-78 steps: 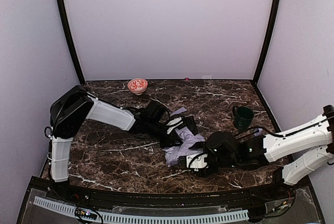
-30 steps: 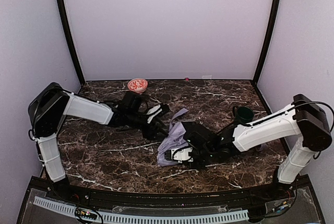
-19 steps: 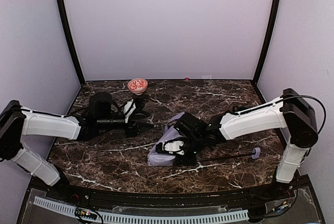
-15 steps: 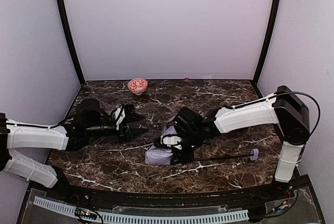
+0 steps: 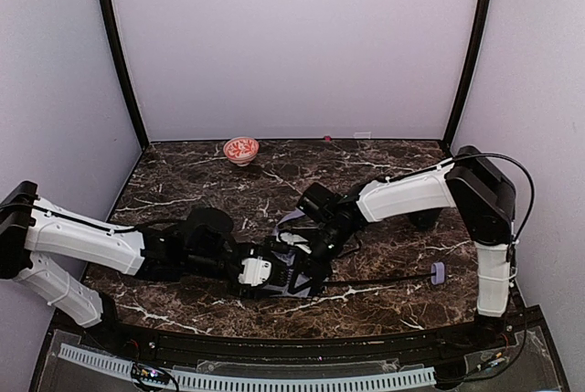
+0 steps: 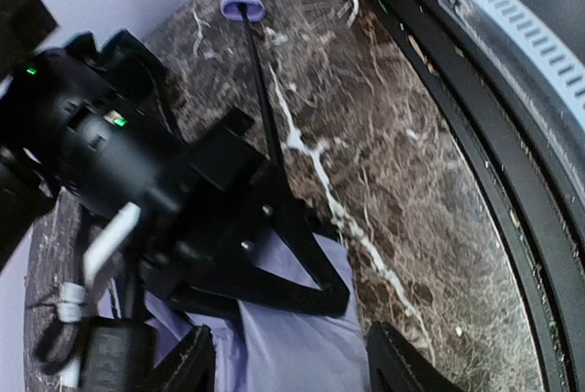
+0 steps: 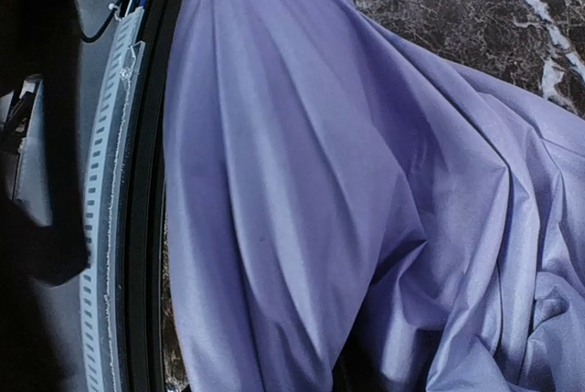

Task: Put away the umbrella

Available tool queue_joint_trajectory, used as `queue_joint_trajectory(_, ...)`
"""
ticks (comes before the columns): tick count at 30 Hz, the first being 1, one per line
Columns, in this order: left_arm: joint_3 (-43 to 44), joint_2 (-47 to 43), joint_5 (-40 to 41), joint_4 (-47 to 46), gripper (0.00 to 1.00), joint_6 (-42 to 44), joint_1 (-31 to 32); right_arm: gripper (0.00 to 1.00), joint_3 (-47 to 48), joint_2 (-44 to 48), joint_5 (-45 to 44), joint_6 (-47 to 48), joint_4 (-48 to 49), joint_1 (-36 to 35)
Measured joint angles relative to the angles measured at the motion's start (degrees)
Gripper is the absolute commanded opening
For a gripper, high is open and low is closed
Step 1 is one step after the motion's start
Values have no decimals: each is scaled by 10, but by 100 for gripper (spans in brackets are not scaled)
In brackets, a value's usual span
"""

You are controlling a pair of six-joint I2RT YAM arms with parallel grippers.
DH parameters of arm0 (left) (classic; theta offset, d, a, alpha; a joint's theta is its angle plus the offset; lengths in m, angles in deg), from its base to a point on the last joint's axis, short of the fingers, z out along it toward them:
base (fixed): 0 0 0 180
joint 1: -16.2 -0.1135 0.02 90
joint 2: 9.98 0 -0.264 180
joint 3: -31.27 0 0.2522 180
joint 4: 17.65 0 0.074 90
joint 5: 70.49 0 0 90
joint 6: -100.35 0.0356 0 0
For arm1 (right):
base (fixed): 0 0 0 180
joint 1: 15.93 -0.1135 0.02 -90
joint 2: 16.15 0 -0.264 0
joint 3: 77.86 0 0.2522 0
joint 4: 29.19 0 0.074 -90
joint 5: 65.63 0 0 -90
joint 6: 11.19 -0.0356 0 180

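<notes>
The umbrella's lavender canopy (image 5: 294, 275) lies crumpled at the table's front centre, mostly hidden under both grippers. Its thin black shaft (image 5: 375, 279) runs right to the small lavender handle (image 5: 438, 272). My right gripper (image 5: 307, 251) comes down on the canopy from behind; in the left wrist view its black fingers (image 6: 302, 273) meet at the tips on the fabric (image 6: 292, 342). The right wrist view is filled by folded fabric (image 7: 302, 182), its own fingers hidden. My left gripper (image 6: 292, 369) stands open, its fingers either side of the canopy's near end. The shaft (image 6: 265, 109) and handle (image 6: 242, 6) show beyond.
A red patterned bowl (image 5: 241, 149) sits at the back left. A dark thing, partly hidden, stands under the right forearm (image 5: 422, 219). The black front rail with its white ribbed strip (image 6: 512, 45) runs close beside the canopy.
My left arm has swung from the left side of the table in to the canopy's near end. The canopy is still at the front centre, with the shaft stretched out to the right.
</notes>
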Motion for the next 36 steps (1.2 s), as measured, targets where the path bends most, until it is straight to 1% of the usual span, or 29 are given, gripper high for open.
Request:
queue_joint_trajectory(3, 15, 30, 17, 44, 60, 22, 1, 17, 10, -12, 24, 0, -11, 10)
queue_joint_trajectory(7, 42, 50, 24, 95, 61, 26, 1, 17, 26, -30, 53, 0, -30, 20)
queue_joint_trajectory(12, 54, 81, 50, 101, 61, 23, 3, 18, 42, -45, 74, 2, -50, 28)
queue_joint_trajectory(16, 54, 96, 59, 90, 61, 21, 3, 20, 42, -49, 85, 2, -58, 33)
queue_joint_trajectory(20, 68, 127, 78, 82, 59, 15, 5, 26, 38, -49, 95, 2, -66, 39)
queue_joint_trajectory(23, 86, 147, 78, 87, 56, 9, 6, 33, 39, -49, 98, 1, -76, 43)
queue_joint_trajectory(25, 97, 158, 74, 96, 54, 3, 6, 39, 38, -49, 97, 1, -80, 44)
queue_joint_trajectory(27, 113, 172, 65, 113, 51, -4, 6, 50, 35, -46, 95, -3, -80, 46)
queue_joint_trajectory(28, 123, 182, 59, 123, 48, -7, 6, 53, 31, -42, 93, -8, -80, 49)
queue_joint_trajectory(29, 132, 189, 55, 132, 46, -11, 6, 54, 27, -37, 91, -16, -80, 50)
queue_joint_trajectory(32, 156, 210, 41, 147, 43, -19, 5, 57, 0, -5, 68, -39, -67, 58)
queue_joint_trajectory(36, 177, 228, 14, 157, 42, -23, -7, 57, -45, 49, 19, -70, -49, 83)
